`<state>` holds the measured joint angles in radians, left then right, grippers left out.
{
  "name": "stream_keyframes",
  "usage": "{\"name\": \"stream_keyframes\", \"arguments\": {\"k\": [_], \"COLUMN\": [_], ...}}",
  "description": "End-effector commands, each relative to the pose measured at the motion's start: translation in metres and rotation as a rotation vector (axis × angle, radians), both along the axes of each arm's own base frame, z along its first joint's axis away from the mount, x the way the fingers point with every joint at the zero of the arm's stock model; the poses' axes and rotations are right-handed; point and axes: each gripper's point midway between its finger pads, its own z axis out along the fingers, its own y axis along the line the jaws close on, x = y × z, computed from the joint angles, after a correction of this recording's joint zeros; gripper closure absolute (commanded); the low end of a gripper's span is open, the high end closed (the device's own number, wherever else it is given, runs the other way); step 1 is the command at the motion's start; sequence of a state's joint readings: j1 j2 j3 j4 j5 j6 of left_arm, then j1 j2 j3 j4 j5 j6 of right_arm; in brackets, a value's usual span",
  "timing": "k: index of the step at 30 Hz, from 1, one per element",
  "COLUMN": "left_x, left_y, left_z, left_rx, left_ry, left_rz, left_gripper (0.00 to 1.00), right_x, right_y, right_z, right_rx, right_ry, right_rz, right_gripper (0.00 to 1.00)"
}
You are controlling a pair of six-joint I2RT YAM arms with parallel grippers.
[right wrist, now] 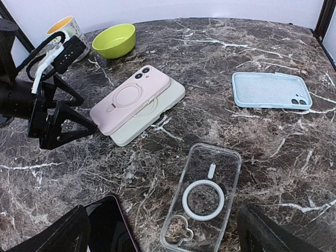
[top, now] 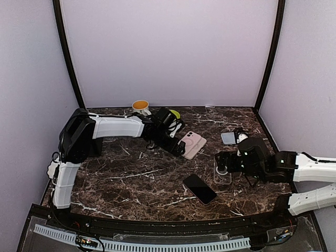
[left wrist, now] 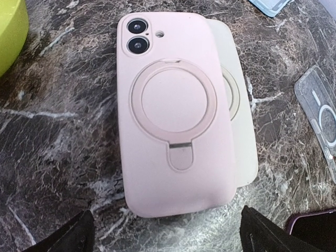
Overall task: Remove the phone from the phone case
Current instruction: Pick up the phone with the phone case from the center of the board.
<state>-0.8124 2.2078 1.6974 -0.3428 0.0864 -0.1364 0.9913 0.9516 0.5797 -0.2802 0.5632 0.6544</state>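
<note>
Finding a phone [top: 199,189] lying bare and screen-up on the table [top: 131,178], at about seven o'clock from the empty clear case [top: 222,173] and apart from it; judging the extraction as not done, with a phone still in the pink case.

Gripping nothing with either tool. Hanging the right gripper [right wrist: 165,236], fingers spread wide, over the near end of the clear case. Hanging the left gripper [left wrist: 168,239], equally spread, at nine o'clock of the pink case [left wrist: 173,110] in the overhead view.

Risking most on any low retreat of the right arm: catching the clear case with a fingertip and dragging it, or clipping the phone at the gripper's seven o'clock and sliding the slick glass over the marble towards the six o'clock edge.

Risking less on the left: knocking the pink case off the cream case [left wrist: 244,131] beneath it, or clamping onto that whole stack by mistake.
</note>
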Motion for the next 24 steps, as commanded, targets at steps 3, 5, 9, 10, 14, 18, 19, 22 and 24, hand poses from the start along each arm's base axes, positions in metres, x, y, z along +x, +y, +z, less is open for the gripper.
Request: {"name": "stream_keyframes", "arguments": {"k": [3,5,9,10,14,18,19,22,24], "left_x": [0.003,0.005,0.009,0.009,0.009,0.010,0.010,0.014,0.018], "left_y": [-0.018,-0.020,-0.024,-0.025,-0.029,-0.032,-0.033,-0.031,-0.027], "left_z": [0.006,0.000,-0.010,-0.011,-0.019,-0.024,-0.025,-0.029,-0.033], "left_rx": [-0.045,-0.048,-0.054,-0.058,-0.069,-0.049,-0.044,-0.009,0.018], "left_ry": [0.026,0.033,0.031,0.033,0.042,0.011,0.002,-0.038,-0.057], "left_rz": [-0.055,-0.045,-0.030,-0.030,-0.032,-0.030,-0.032,-0.015,0.000], "left_gripper": [0.01,0.01,0.01,0.01,0.01,0.01,0.02,0.06,0.11], "right_x": [-0.005,-0.005,-0.005,-0.004,-0.004,-0.005,-0.005,-0.005,-0.006], "right_y": [-0.004,-0.003,0.000,0.001,0.004,0.006,0.006,0.006,0.006], "right_z": [-0.013,-0.016,-0.020,-0.021,-0.026,-0.031,-0.032,-0.032,-0.031], "right_rx": [0.021,0.019,0.014,0.015,0.005,-0.001,0.000,0.000,-0.001], "right_ry": [0.041,0.049,0.059,0.059,0.071,0.082,0.084,0.084,0.083], "right_rz": [-0.007,-0.005,0.006,0.008,0.016,0.021,0.024,0.027,0.029], "right_gripper": [0.01,0.01,0.02,0.01,0.01,0.01,0.01,0.01,0.01]}}
